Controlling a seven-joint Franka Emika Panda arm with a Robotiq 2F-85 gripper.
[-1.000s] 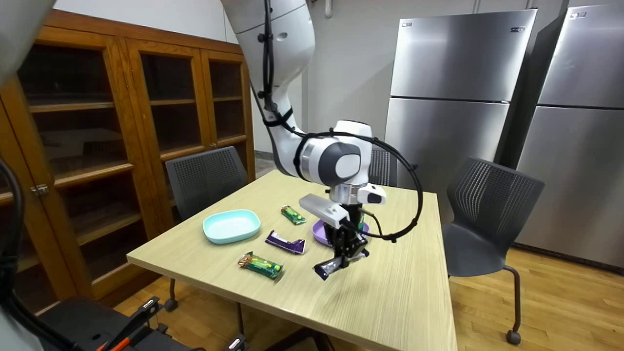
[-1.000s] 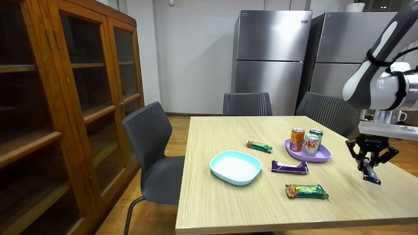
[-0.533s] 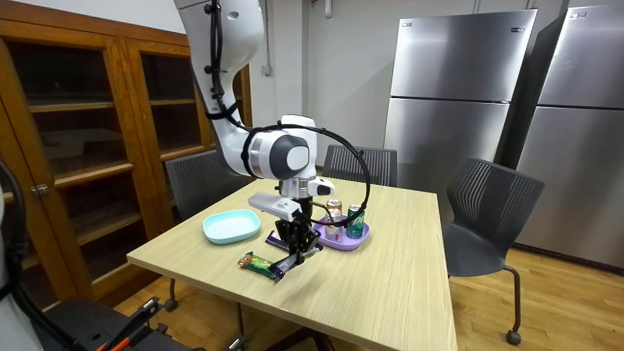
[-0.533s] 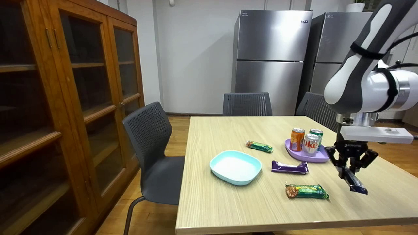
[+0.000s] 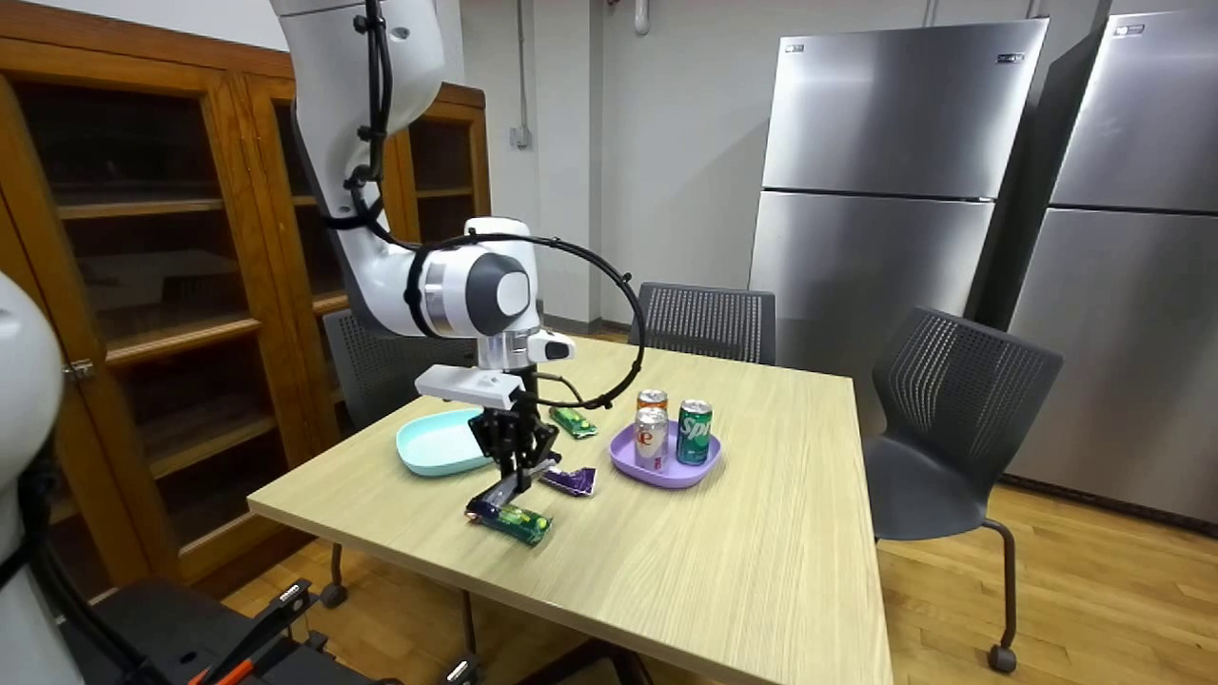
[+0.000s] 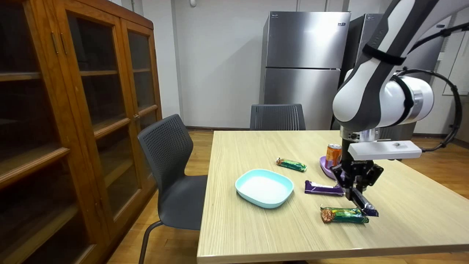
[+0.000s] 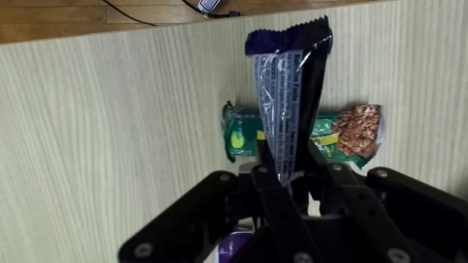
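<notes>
In an exterior view, left to right on the desk (image 6: 253, 233): turquoise tray (image 6: 264, 187), purple bar (image 6: 322, 189), green bar (image 6: 343, 215); above the last, the claw (image 6: 353, 191), clamped on a dark-wrapped bar (image 6: 364, 203). Apparent step: bar aloft, unreleased; next move likely calls for steady grip and clearance.

Purple-ended bar (image 7: 287, 95), gripped, apparently tilted.

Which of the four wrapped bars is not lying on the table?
The dark purple bar held between the jaws. The other purple bar, the nearer green bar and the farther green bar all lie on the table.
</notes>
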